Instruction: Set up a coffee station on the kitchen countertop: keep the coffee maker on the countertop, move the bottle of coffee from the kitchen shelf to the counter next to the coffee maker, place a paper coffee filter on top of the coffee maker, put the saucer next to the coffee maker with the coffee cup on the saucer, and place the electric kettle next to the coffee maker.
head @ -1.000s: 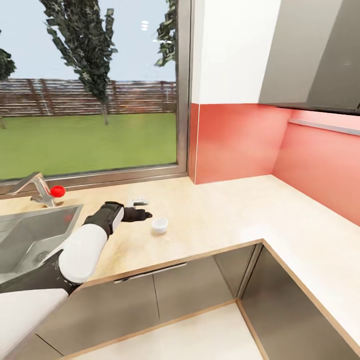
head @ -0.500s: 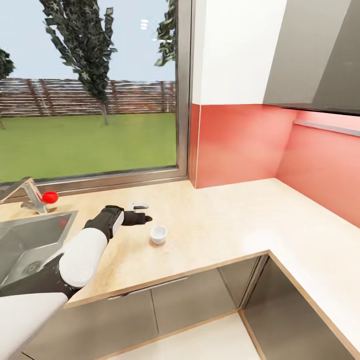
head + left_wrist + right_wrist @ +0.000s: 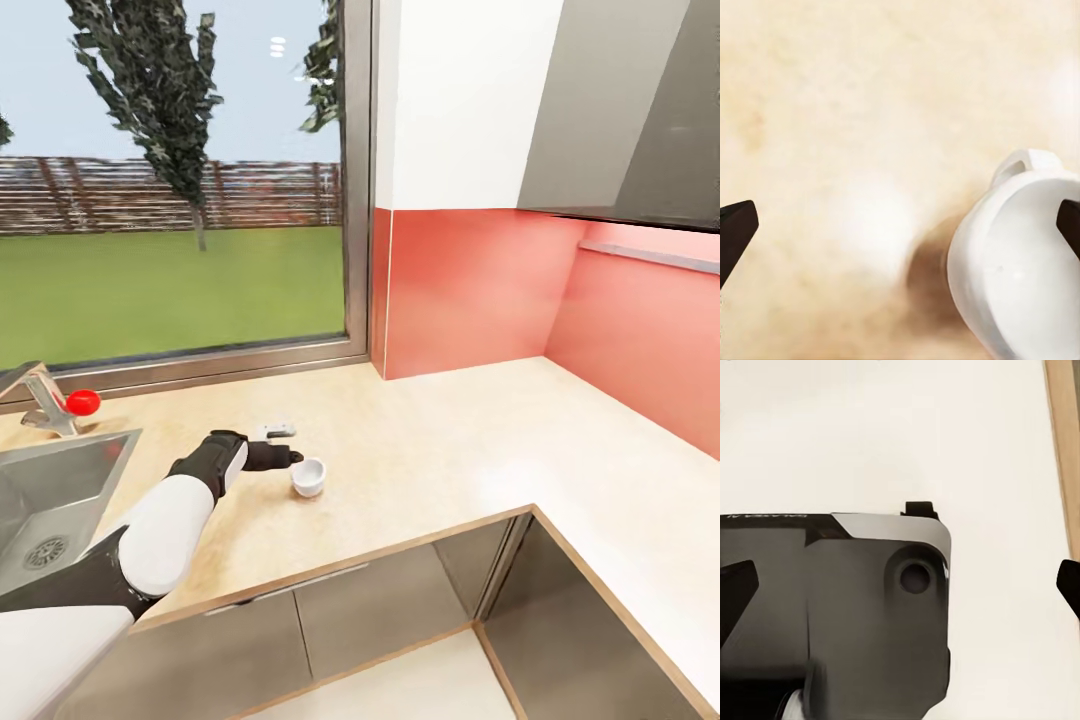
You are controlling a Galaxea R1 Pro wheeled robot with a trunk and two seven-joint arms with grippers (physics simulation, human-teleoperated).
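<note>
As I stood by the counter (image 3: 450,440), this is how things lay:

Cup: a small white cup (image 3: 308,478) stood upright on the counter, mouth up, between the sink (image 3: 60,490) and the corner, well short of the window.

Left gripper: the left gripper (image 3: 290,458) reached out low over the worktop, its tips just beside the cup's rim on the sink side. Whether it touched the cup I could not tell.

Jaws, left: wide apart and empty; the wrist view showed one fingertip (image 3: 735,229) far out over bare counter and the other (image 3: 1069,225) above the cup's bowl.

Key relation: the cup (image 3: 1020,262) sat off-centre between the jaws, hard against one finger, its handle (image 3: 1024,163) pointing away from the wrist. I judged the gripper needed to shift sideways toward the cup before closing.

Nearer arm: the left, plainly.

Right gripper: its wrist view showed two dark fingertips (image 3: 735,585) set wide apart, over the robot's own body (image 3: 832,607), holding nothing.

Other item: a small pale object (image 3: 272,430) lay just behind the left gripper; I could not make it out.
</note>
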